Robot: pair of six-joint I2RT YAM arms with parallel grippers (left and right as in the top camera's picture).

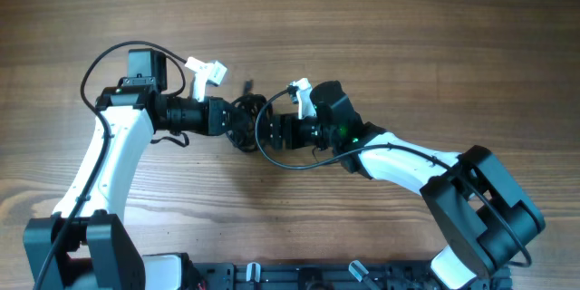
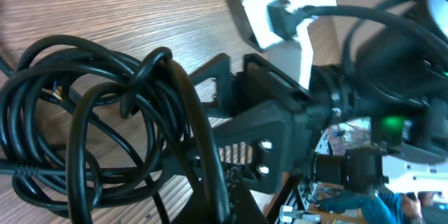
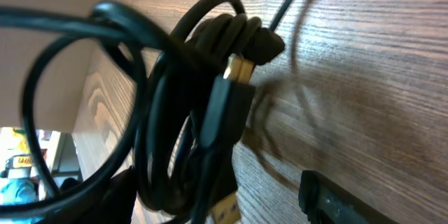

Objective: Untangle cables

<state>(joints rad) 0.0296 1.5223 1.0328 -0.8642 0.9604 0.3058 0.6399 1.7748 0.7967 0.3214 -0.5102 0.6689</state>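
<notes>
Now, your left gripper [image 1: 232, 118] is clamped on the tangled bundle of thin black cables [image 1: 246, 109] (gold-tipped plug [image 3: 238, 68] showing) over the brown wooden table [image 1: 408, 36]; your right gripper [image 1: 272, 130] has its jaws apart beside it.

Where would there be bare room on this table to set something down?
Bare table lies along the far edge, and in front between the left arm and right arm. Crowded mid-table, where the left gripper, cables and right gripper meet.

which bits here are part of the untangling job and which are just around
Job: cables, one tangled bundle; left gripper; right gripper.
Not the job: arm wires; white plugs; wooden table.
</notes>
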